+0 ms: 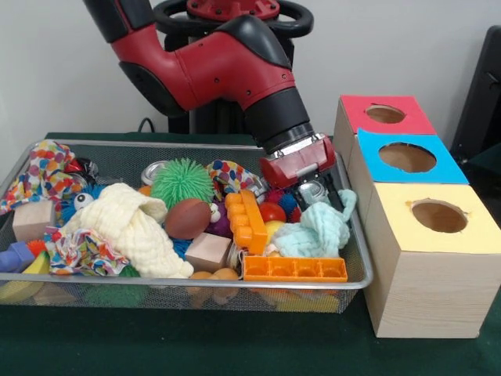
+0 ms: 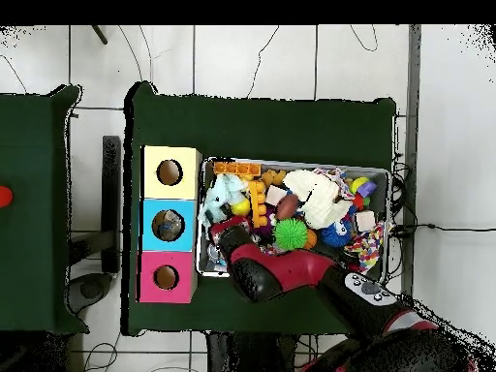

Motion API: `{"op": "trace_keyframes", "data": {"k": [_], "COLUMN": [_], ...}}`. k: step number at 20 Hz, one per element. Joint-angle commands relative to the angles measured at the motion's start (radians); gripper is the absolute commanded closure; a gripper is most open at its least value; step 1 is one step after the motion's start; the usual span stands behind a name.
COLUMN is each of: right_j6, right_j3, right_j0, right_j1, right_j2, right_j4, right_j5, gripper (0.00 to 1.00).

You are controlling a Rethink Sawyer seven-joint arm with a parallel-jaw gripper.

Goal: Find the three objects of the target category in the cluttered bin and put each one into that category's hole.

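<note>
The table [image 1: 235, 345] has a dark green cover. Behind it is a plain white wall [image 1: 47, 70]. The floor [image 2: 252, 68] has white tiles, and thin cables [image 2: 291, 48] lie on it. A second green table [image 2: 34, 194] stands beside the first, with a black bar [image 2: 112, 203] between them.

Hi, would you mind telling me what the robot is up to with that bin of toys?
The red arm's gripper is down in the wire bin of mixed toys and cloths, at the end nearest the three boxes, right by a pale blue cloth. Whether it holds anything is unclear. The red and yellow holes show nothing inside; the blue one shows something.
</note>
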Motion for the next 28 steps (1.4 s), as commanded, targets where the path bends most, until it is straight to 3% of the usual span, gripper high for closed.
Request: {"op": "trace_keyframes", "data": {"k": [1, 6, 11, 13, 17, 23, 28], "right_j6": [0.101, 0.117, 0.119, 0.123, 0.049, 0.004, 0.031], "right_j3": [-0.129, -0.134, -0.131, -0.073, 0.060, 0.082, 0.085], "right_j0": [0.111, 0.111, 0.124, 0.087, -0.064, -0.064, -0.058], "right_j1": [0.044, 0.046, 0.033, -0.027, -0.150, -0.269, -0.327], "right_j2": [-0.055, -0.053, -0.074, -0.053, 0.051, 0.022, 0.003], "right_j4": [0.012, -0.014, -0.001, 0.006, -0.008, 0.035, 0.008], "right_j5": [0.136, 0.101, 0.129, 0.168, 0.358, 0.525, 0.550], "gripper": [1.00, 1.00, 1.00, 1.00, 1.00, 1.00, 1.00]}}
